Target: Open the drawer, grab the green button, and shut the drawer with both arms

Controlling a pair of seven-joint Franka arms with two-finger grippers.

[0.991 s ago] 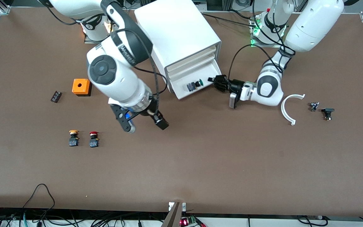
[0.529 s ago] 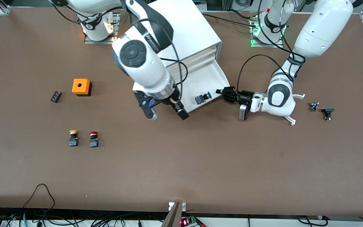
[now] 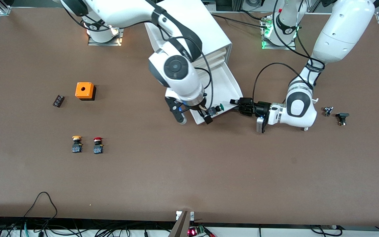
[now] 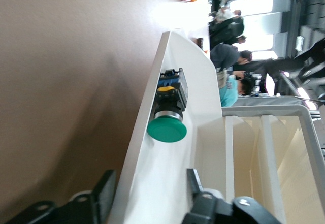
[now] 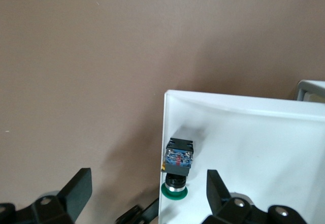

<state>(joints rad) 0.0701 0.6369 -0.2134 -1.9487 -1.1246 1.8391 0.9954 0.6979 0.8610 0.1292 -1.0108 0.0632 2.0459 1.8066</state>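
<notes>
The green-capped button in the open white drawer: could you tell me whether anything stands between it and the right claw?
Nothing visible does. The right claw hangs open just above the green-capped button, which lies uncovered in the white plastic drawer.

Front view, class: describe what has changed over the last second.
The left gripper, fingers clamped on its wall, pulled the long white plastic drawer farther out of the cabinet. The right gripper swung in over the green-capped push button, fingers open. The yellow-capped and red-capped buttons stayed put.

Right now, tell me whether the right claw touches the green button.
Apart. The right wrist view shows the open right claw straddling the button, with bare gaps to both fingers.
</notes>
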